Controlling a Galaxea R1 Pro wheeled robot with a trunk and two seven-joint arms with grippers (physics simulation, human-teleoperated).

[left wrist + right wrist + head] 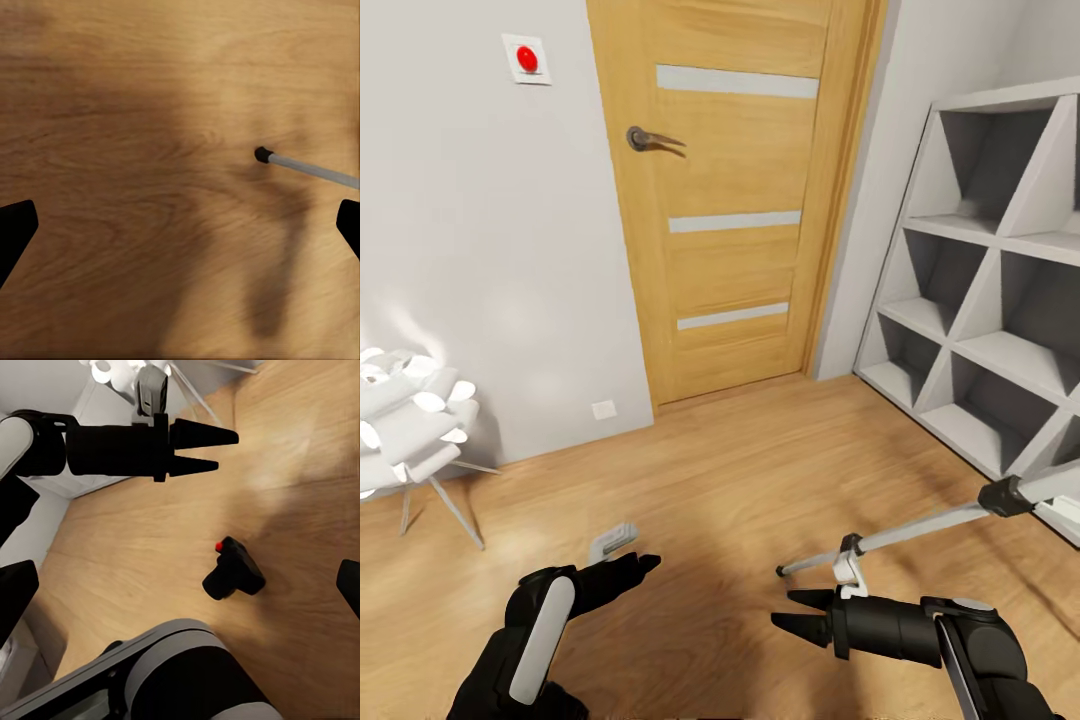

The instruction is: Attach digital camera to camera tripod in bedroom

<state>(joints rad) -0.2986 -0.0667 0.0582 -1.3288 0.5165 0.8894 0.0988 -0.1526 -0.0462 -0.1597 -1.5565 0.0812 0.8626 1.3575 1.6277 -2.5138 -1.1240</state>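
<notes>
On the floor (760, 480) by your base: digital camera (234, 570), both grippers empty.
Lower the right gripper (805, 614) (fingers spread) squarely over it.

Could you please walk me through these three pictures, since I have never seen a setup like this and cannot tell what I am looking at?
This is a simulated two-armed robot in a bedroom. The head view looks down from its head: the left gripper and right gripper both stand open and hold nothing. Ahead are an oak door, a white cube shelf and a camera tripod whose silver leg reaches the wood floor. The other two pictures come from cameras near each gripper. The left wrist view shows the tripod leg's black foot on the floor. The right wrist view shows the digital camera, black with a red dot, lying on the floor.
</notes>
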